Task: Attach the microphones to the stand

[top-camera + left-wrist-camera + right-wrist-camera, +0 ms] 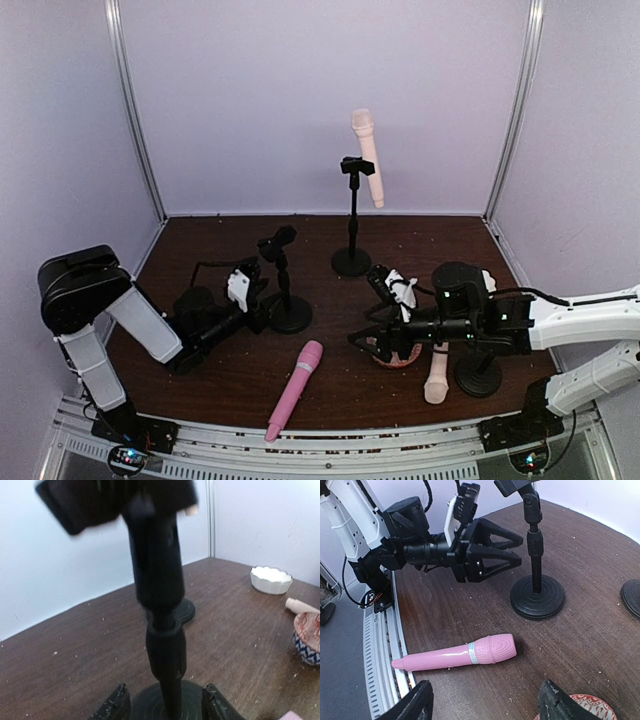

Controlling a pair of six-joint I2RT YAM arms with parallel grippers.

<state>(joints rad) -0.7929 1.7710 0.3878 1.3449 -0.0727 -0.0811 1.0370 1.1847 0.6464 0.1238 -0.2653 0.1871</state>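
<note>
The pink microphone (295, 388) lies flat on the table near the front edge, and in the right wrist view (465, 655) it lies just ahead of my fingers. My right gripper (362, 335) (487, 700) is open and empty. One peach microphone (367, 155) sits clipped in the back stand (352, 225). The other peach microphone (437, 375) lies beside the right stand's base (478, 375). My left gripper (268, 305) (166, 707) is open, its jaws on either side of the post of the middle stand (285, 285) (160, 605), whose clip is empty.
A round patterned dish (400, 352) (307, 637) sits under my right wrist. A white scalloped dish (271, 579) stands farther back on the right. Metal rails (300, 445) run along the front edge. Pale walls close the back and sides.
</note>
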